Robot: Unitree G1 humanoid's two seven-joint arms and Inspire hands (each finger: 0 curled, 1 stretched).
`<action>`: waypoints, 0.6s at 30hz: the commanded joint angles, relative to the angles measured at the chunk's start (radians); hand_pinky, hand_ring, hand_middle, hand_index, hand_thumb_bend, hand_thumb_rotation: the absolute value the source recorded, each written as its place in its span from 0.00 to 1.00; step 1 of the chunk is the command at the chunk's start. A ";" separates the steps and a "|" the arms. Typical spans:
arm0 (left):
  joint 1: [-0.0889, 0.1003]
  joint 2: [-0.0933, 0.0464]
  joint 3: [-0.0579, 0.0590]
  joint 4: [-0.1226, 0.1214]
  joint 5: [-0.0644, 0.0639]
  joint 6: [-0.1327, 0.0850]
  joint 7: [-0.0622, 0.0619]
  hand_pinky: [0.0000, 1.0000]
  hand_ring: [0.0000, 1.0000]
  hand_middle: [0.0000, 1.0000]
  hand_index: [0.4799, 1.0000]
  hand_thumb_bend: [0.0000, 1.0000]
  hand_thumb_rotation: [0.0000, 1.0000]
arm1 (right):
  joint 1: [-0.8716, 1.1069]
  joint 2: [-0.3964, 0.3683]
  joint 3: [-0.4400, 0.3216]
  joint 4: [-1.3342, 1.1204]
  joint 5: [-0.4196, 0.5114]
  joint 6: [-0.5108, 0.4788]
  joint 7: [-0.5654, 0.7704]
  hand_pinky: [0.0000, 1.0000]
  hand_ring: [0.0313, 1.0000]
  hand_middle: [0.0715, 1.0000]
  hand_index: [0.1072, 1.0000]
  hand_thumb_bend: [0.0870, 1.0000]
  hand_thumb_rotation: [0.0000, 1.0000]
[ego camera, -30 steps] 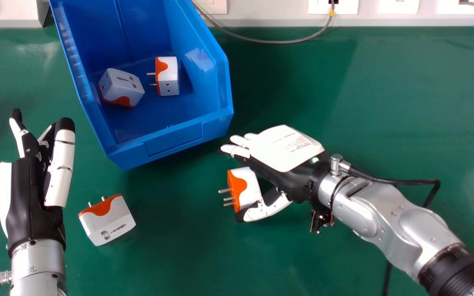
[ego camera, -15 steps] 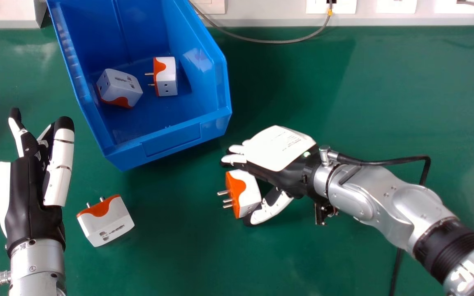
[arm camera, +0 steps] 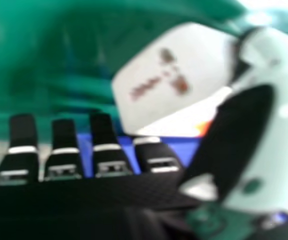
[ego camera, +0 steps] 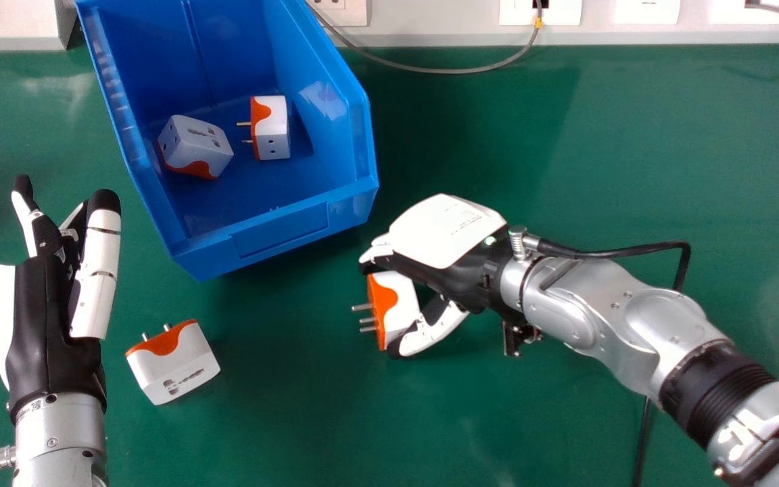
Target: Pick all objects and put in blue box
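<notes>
While two blocky adapters [ego camera: 270, 128] lie in the smooth blue box [ego camera: 281, 233], the right robot hand [ego camera: 447, 233] — partly closed — pinches a white-and-orange adapter [ego camera: 400, 301] just outside. Counter [ego camera: 565, 169] glossy green; fourth adapter [ego camera: 176, 365] resting there.

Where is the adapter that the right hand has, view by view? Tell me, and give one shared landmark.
Head view: the adapter is just below the picture's middle, nearer the robot than the blue box, its pins pointing left.
Right hand view: the adapter is against the thumb, by the fingertips.
Shared landmark: the right hand's thumb, touching the adapter in both.
</notes>
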 commanded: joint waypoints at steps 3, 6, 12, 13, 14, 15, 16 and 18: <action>-0.002 0.000 0.000 -0.021 0.004 -0.005 0.008 0.84 0.90 0.87 0.80 0.46 0.82 | 0.016 0.003 0.039 0.037 -0.026 0.004 0.013 0.74 0.84 0.83 0.66 0.37 0.35; -0.002 0.001 -0.001 -0.023 0.003 -0.004 0.008 0.84 0.90 0.87 0.80 0.46 0.82 | 0.011 0.008 0.053 0.046 -0.041 0.019 -0.019 0.73 0.83 0.82 0.62 0.39 0.31; -0.006 0.002 0.000 -0.015 0.002 -0.005 0.009 0.83 0.90 0.87 0.80 0.46 0.82 | 0.027 0.018 0.037 0.048 -0.009 0.042 -0.078 0.56 0.63 0.62 0.50 0.44 0.14; -0.007 0.002 0.000 -0.016 0.002 -0.003 0.009 0.83 0.90 0.87 0.80 0.46 0.82 | 0.037 0.017 0.023 0.044 0.016 0.033 -0.077 0.56 0.63 0.62 0.50 0.44 0.14; -0.008 0.002 0.000 -0.015 0.001 -0.002 0.010 0.83 0.90 0.87 0.80 0.46 0.82 | 0.045 0.016 0.010 0.042 0.040 0.021 -0.073 0.51 0.58 0.58 0.49 0.45 0.11; -0.009 0.002 0.000 -0.014 0.001 -0.002 0.010 0.83 0.90 0.87 0.80 0.46 0.82 | 0.049 0.016 0.002 0.040 0.055 0.013 -0.069 0.51 0.58 0.58 0.49 0.45 0.11; -0.009 0.002 0.000 -0.015 0.001 -0.001 0.010 0.83 0.90 0.87 0.80 0.46 0.82 | 0.051 0.015 -0.001 0.040 0.065 0.007 -0.063 0.42 0.48 0.55 0.48 0.45 0.09; -0.007 0.001 -0.001 -0.020 0.001 0.001 0.010 0.84 0.90 0.87 0.80 0.46 0.82 | 0.053 0.013 -0.005 0.035 0.077 0.000 -0.051 0.35 0.41 0.52 0.47 0.46 0.07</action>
